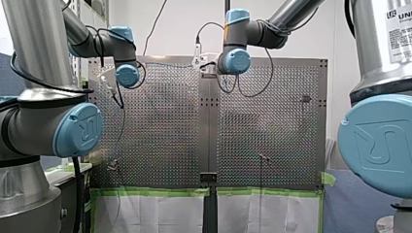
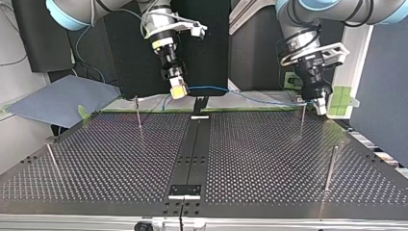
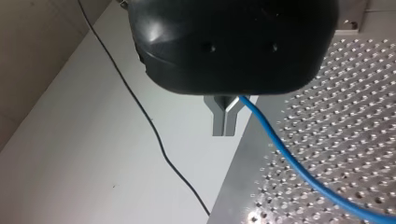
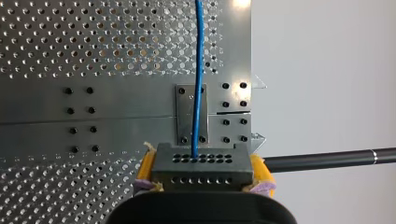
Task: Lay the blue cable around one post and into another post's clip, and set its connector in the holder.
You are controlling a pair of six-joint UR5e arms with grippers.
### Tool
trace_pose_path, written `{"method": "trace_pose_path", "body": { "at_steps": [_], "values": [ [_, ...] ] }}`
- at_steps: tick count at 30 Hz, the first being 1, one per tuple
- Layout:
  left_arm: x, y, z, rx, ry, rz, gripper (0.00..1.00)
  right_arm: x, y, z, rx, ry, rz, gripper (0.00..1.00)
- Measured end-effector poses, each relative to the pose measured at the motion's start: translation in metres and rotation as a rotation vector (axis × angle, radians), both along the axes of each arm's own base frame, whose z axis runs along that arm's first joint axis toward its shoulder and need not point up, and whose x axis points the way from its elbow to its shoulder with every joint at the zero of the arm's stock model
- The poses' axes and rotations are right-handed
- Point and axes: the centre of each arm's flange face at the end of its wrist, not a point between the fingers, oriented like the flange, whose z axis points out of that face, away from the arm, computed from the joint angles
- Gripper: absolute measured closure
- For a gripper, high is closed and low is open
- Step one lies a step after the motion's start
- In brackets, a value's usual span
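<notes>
In the top view the blue cable (image 2: 240, 94) stretches across the upper middle of the frame, its long axis running left to right over the far edge of the tabletop (image 2: 269, 159). It is strung between my right hand (image 2: 178, 90) at upper centre-left and my left hand (image 2: 320, 107) at upper right, and it dips slightly toward the right end.

The right wrist view shows yellow pads clamped on the two short ends of the connector (image 4: 201, 165), a dark block with two rows of holes lying crosswise between them. The cable leaves its top face and points straight ahead of that hand, out of frame. A black rod (image 4: 322, 160) juts out beside the hand.

In the left wrist view the metal fingers (image 3: 225, 116) are pinched together on the cable, which trails away over the perforated plate and is cut off at the frame edge. The hand's black body hides the finger roots.

In the top view a thin post (image 2: 302, 120) stands just beside my left hand. Whether the cable touches it cannot be made out. The connector is too small to see there.
</notes>
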Motion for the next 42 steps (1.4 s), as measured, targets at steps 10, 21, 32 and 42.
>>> {"method": "trace_pose_path", "body": {
  "at_steps": [10, 21, 32, 42],
  "values": [
    [0.011, 0.002, 0.031, -0.007, -0.027, 0.011, 0.98, 0.009, -0.006, 0.019, -0.023, -0.03, 0.016, 1.0],
    [0.021, 0.014, 0.058, -0.014, -0.053, 0.066, 0.98, 0.02, -0.014, 0.035, -0.043, -0.049, 0.031, 1.0],
    [0.032, 0.029, 0.079, -0.018, -0.093, 0.108, 0.98, 0.031, -0.017, 0.043, -0.054, -0.06, 0.042, 1.0],
    [0.05, 0.038, 0.084, -0.002, -0.087, 0.129, 0.98, 0.039, -0.021, 0.053, -0.068, -0.075, 0.047, 1.0]
  ]
}}
